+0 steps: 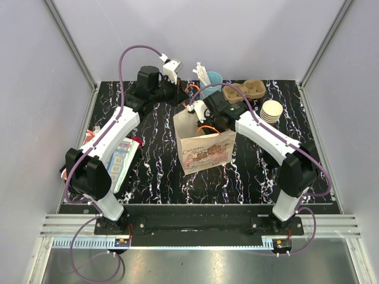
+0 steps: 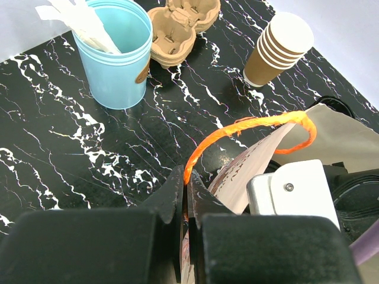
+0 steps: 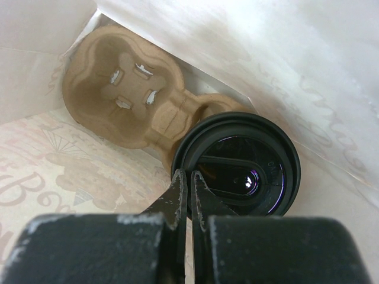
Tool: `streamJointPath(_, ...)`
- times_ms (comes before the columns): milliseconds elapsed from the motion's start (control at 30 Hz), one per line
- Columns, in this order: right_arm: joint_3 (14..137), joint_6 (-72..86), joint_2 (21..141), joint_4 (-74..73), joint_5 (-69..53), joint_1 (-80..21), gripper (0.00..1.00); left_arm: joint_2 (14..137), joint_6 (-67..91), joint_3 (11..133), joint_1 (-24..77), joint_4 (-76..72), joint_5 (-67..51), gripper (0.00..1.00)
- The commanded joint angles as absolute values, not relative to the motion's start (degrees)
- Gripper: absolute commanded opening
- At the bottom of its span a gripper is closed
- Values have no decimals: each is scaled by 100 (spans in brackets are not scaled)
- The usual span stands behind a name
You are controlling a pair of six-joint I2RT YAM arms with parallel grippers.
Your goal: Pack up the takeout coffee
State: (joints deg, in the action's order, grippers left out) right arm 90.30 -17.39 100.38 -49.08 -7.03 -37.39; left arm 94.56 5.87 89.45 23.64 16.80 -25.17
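The takeout coffee (image 3: 243,165) shows only its round black lid, low inside the paper bag (image 1: 204,151). It stands in one well of a tan pulp carrier (image 3: 130,100). My right gripper (image 3: 190,177) reaches down into the bag and is shut, its fingertips pinching the lid's left rim. My left gripper (image 2: 188,177) is shut on the bag's orange handle (image 2: 249,124) and holds it up at the bag's far left edge. In the top view the bag stands upright at mid-table with the right gripper (image 1: 204,115) in its mouth and the left gripper (image 1: 185,102) at its back corner.
Behind the bag stand a light-blue cup of white sticks (image 1: 211,80), tan cup carriers (image 1: 246,90) and a stack of tan paper cups (image 1: 272,110). A printed packet (image 1: 121,160) lies under the left arm. Grey walls close in the black marble table (image 1: 160,171).
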Motion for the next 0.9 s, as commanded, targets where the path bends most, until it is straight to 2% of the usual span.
streamJointPath(0,9070,-1819,10151,-4711,-747,-3683,0,9176,554,8956,2391,1441,-2426,0)
streamJointPath(600,9009,-1819,10204,-4658,-817,-3647,0,9184,536,8956,2391,1441,-2426,0)
streamJointPath(867,9009,-1810,10090,-4667,-817,-3647,6,9193,536,8965,2391,1441,-2434,0)
